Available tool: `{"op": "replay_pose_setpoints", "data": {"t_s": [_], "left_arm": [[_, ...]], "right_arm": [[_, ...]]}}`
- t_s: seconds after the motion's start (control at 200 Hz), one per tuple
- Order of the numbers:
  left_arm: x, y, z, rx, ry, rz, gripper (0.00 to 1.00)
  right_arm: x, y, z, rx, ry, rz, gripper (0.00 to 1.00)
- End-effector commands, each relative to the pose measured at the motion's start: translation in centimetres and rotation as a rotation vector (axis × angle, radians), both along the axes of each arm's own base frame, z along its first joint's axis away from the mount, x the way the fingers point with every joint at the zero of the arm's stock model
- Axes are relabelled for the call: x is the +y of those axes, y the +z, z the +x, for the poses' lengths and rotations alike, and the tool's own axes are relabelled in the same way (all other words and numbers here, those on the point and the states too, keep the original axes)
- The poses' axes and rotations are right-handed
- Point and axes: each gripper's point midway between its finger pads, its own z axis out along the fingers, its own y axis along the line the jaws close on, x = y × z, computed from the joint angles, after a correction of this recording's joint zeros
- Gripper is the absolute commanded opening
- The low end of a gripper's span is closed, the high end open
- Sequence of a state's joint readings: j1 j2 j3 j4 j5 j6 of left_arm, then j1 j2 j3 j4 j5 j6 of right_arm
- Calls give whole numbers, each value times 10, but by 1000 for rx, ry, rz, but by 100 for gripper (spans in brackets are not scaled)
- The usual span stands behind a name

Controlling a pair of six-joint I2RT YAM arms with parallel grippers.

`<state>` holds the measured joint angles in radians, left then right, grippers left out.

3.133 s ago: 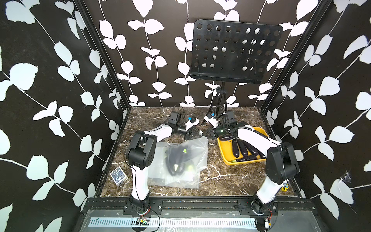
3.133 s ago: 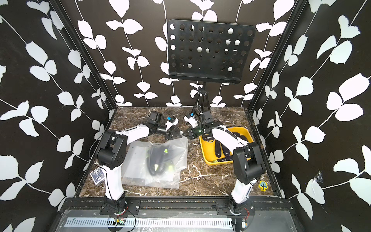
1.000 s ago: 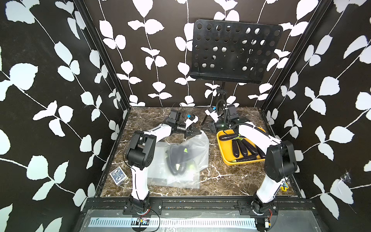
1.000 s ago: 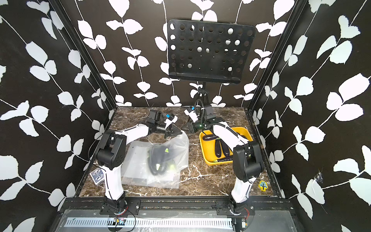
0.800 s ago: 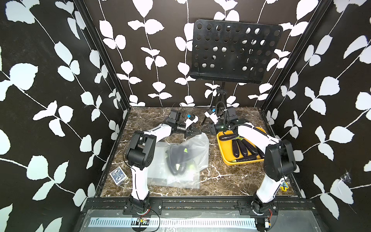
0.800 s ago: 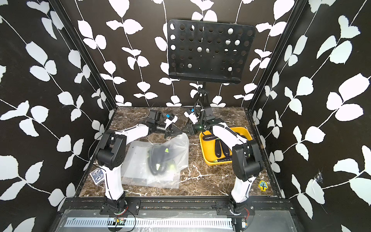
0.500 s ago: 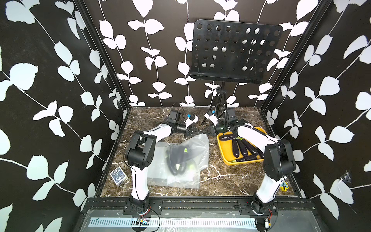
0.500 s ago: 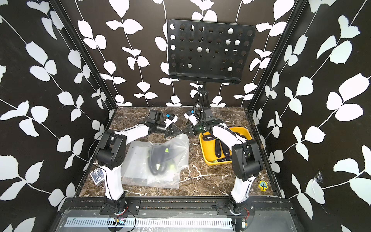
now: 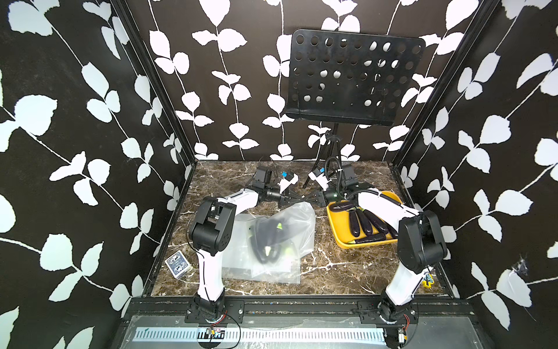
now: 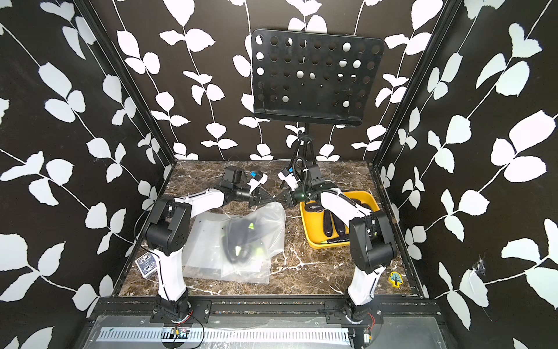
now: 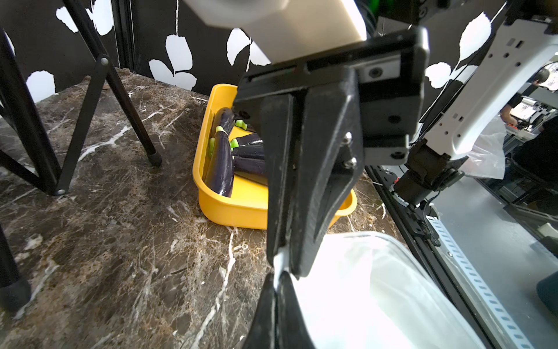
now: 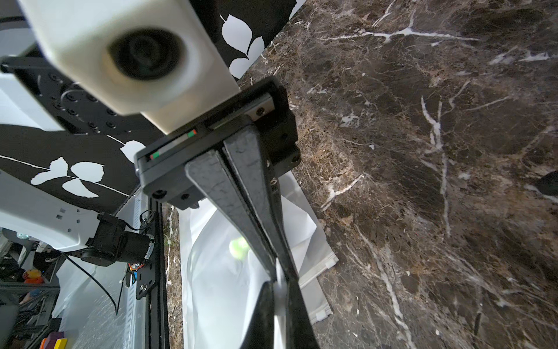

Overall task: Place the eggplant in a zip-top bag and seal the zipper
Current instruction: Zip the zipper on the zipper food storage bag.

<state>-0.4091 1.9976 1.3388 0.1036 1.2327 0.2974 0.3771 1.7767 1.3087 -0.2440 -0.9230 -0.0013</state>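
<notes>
A clear zip-top bag [image 9: 299,223] [image 10: 268,223] lies mid-table, its top edge lifted toward the back. Dark eggplant [image 9: 265,241] with green caps shows through the bag, and one green cap [image 12: 238,246] shows in the right wrist view. My left gripper [image 9: 294,199] [image 11: 277,276] is shut on the bag's white top strip. My right gripper [image 9: 311,199] [image 12: 279,285] faces it tip to tip, shut on the same strip. In the left wrist view the bag [image 11: 362,287] bulges beside both sets of fingers.
A yellow tray [image 9: 338,238] at the right holds several more eggplants [image 9: 367,225]. A music stand's tripod [image 9: 332,145] stands behind the grippers. Flat spare bags [image 9: 238,266] lie under the filled bag. A card deck [image 9: 178,263] sits at the front left.
My right gripper has stayed close to the left gripper and is closed on the bag's top strip. The left gripper has held still.
</notes>
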Motion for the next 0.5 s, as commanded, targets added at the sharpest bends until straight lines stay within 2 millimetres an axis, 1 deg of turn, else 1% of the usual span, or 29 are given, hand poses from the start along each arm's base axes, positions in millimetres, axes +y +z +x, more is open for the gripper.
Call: {"op": "replay_pose_setpoints", "data": {"t_s": [0.0,0.13,0.225,0.3,0.495], "left_arm": [[4,29,13,-106,39,-49,0],[5,34,18,-104,57,-77,0],[6,32,21,-100,64,-75,0],[7,32,20,-95,63,-75,0],[9,35,20,-99,67,-79,0]], "right_arm": [[-2,-6,-23,38,49,-10,5],[-5,-9,-26,44,52,-29,4],[-6,-8,-29,41,59,-31,4],[-8,-7,-30,37,58,-35,4],[-15,-12,-33,53,48,-54,3]]}}
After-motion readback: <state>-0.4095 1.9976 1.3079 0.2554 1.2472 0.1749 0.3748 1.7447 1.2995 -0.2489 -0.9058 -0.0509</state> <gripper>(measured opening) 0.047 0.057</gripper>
